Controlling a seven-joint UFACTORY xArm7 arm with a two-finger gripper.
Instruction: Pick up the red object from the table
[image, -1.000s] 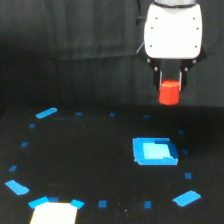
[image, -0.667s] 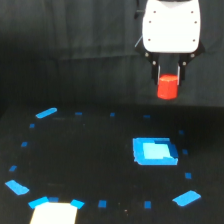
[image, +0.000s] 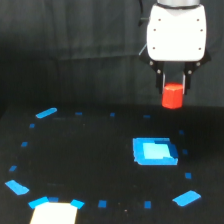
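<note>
The wide flat black table (image: 85, 165) fills the lower part of the exterior view, dark enough that its far edge is hard to find against the black backdrop. Small blue tape squares and larger blue strips are scattered over it in a loose ring.

Above it, toward the exterior view's right, hangs the big white boxy body of the arm's head (image: 176, 31), with the dark two-fingered gripper (image: 173, 89) pointing straight down from its underside. The fingers are clamped onto the small stubby red-orange block (image: 172, 96), one on each side of its upper part, and the block's lower half hangs out below them. The block is well clear of the table, up in the air.

On the table, below the gripper, lies a flat bright blue square piece (image: 154, 152) with a paler patch at its centre; whether it has a raised rim I cannot tell, and nothing else sits on it.

At the bottom edge, toward the exterior view's left, a pale whitish rectangle (image: 54, 213) shows between two blue strips.
</note>
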